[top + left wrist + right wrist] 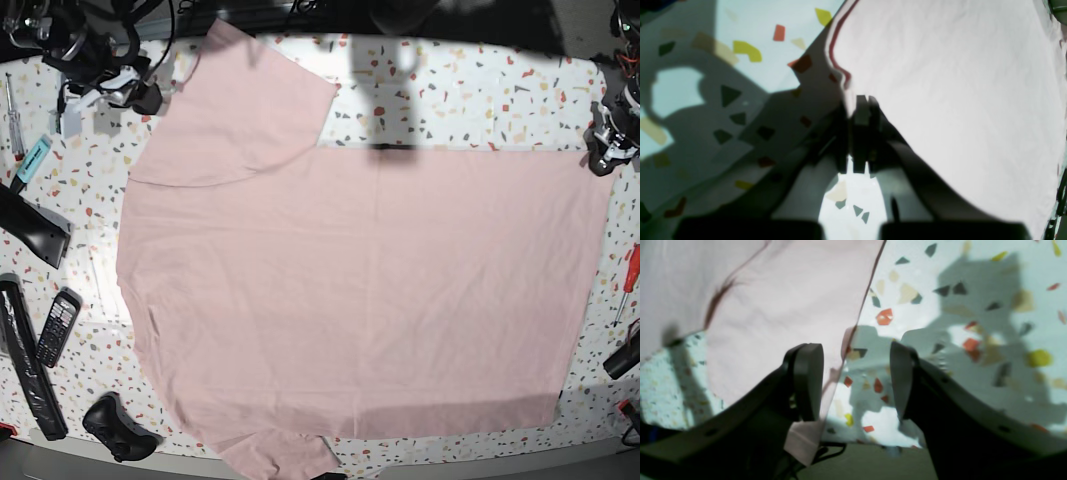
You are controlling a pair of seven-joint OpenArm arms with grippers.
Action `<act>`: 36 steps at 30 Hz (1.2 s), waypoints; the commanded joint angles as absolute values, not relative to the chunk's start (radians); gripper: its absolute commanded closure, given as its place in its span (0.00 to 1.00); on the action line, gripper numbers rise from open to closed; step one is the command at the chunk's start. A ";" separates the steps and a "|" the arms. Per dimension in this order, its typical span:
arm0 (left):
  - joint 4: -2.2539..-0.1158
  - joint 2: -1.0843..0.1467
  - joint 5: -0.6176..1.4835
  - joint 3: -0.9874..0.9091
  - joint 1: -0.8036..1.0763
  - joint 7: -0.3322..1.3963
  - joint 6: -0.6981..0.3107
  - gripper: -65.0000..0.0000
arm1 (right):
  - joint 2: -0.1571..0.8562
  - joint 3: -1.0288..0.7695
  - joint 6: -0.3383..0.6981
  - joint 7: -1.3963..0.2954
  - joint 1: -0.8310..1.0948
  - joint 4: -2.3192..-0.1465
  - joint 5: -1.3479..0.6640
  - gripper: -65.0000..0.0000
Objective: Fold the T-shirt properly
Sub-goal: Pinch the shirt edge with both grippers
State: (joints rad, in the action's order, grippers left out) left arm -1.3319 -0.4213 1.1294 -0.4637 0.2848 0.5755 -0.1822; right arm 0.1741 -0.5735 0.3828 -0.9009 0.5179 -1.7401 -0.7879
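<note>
T-shirt [350, 290], pale pink and plain side up, is lying spread flat across the terrazzo desk [460, 95], covering most of it, one sleeve reaching toward the far left corner. My left pincer [862, 110] is clenching on a hemmed edge of the cloth, jaws pressed together with fabric between them. My right pincer [857, 380] is standing released, jaws wide apart, an edge of the shirt lying below them and touching neither finger [808, 380]. A phone [58, 326] and a game controller [118, 425] are resting near the desk's left edge.
</note>
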 commanded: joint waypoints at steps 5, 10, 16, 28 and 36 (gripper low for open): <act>-1.344 -0.444 1.125 -0.470 0.280 0.553 -0.196 1.00 | 0.175 -0.530 0.397 -0.910 0.499 -1.720 -0.809 0.53; -1.344 -0.444 1.126 -0.470 0.280 0.552 -0.196 1.00 | 0.175 -0.453 0.397 -0.892 0.498 -1.720 -0.809 0.57; -1.344 -0.444 1.126 -0.470 0.280 0.552 -0.196 1.00 | 0.174 -0.363 0.396 -0.868 0.482 -1.720 -0.760 0.59; -1.349 -0.450 1.125 -0.475 0.280 0.606 -0.226 1.00 | 0.174 -0.350 0.410 -0.808 0.461 -1.747 -0.736 1.00; -1.469 -0.461 1.164 -0.606 0.333 0.642 -0.255 1.00 | 0.175 -0.526 0.419 -0.822 0.469 -1.934 -0.739 1.00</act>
